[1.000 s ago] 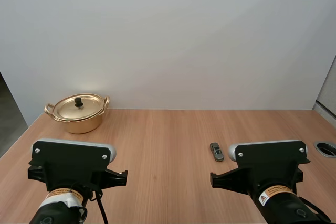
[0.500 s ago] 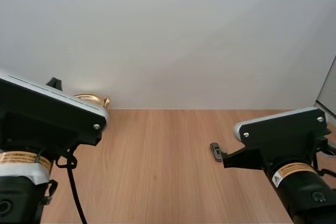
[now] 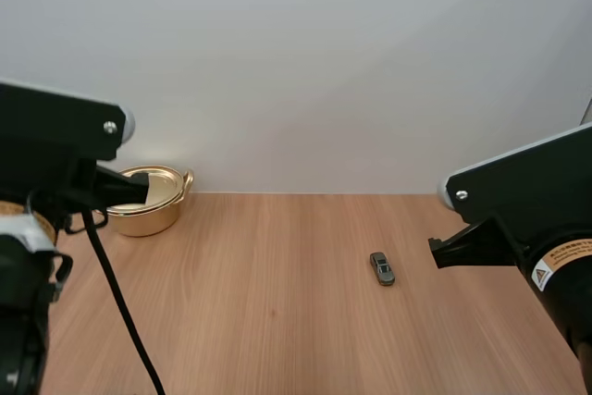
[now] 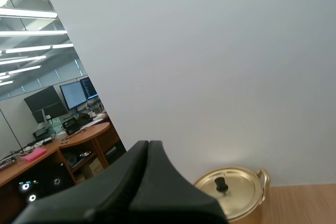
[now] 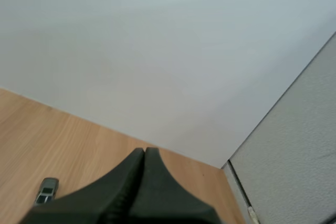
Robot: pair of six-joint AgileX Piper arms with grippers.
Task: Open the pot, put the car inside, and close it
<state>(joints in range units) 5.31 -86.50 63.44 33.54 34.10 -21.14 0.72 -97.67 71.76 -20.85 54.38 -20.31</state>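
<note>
A gold pot with its lid on stands at the table's far left, and my left arm hides part of it in the high view. In the left wrist view the pot lies beyond my left gripper; its lid carries a black knob. The gripper is shut into one dark wedge and holds nothing. A small dark toy car sits on the table right of centre. My right gripper, also shut on nothing, is raised above the table, with the car beside and below it.
The wooden table runs back to a plain white wall. A grey panel stands at the table's right end.
Both arms have lifted up from low over the near table edge. The left arm now covers part of the pot. The right arm has shifted right. Pot and car have not moved.
</note>
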